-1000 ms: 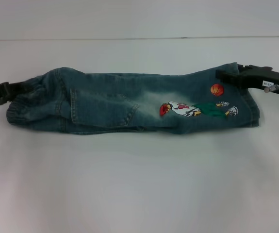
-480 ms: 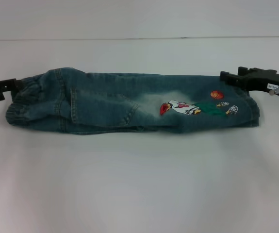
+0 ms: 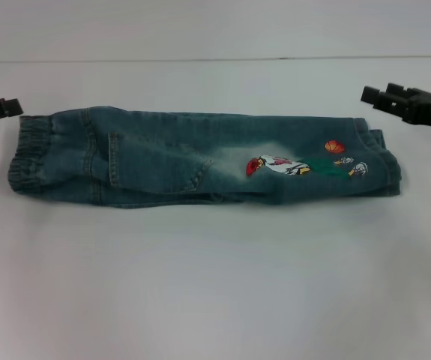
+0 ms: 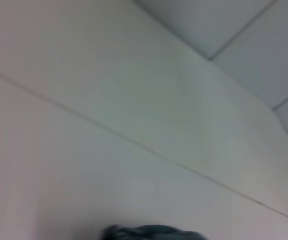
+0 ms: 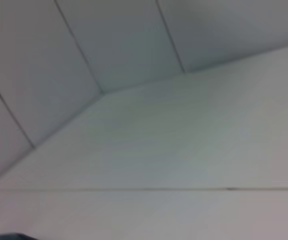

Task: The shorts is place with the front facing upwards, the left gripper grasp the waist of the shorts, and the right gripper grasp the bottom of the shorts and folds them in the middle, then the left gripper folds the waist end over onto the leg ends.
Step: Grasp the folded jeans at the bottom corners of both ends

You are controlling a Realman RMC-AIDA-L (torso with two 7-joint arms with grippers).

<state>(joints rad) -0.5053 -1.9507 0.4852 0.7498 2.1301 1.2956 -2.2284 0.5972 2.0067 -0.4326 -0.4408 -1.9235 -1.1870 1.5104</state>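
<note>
No readable writing. My left gripper (image 3: 5,107) beside waist (image 3: 26,154), right gripper (image 3: 376,96) near leg ends (image 3: 384,157); shorts (image 3: 200,157) unheld, both grippers open.

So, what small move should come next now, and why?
Probably the left gripper should go to the waist and grasp it. The shorts already lie folded lengthwise, and both it and the right gripper hang clear of them.

A plain test bench in what is looking like a robotics lab: a bare white table (image 3: 215,285) is filling the head view, with a white panelled wall (image 3: 215,26) running behind it at 12 o'clock (thin seams are showing in both wrist views), and no household furnishings are appearing anywhere
</note>
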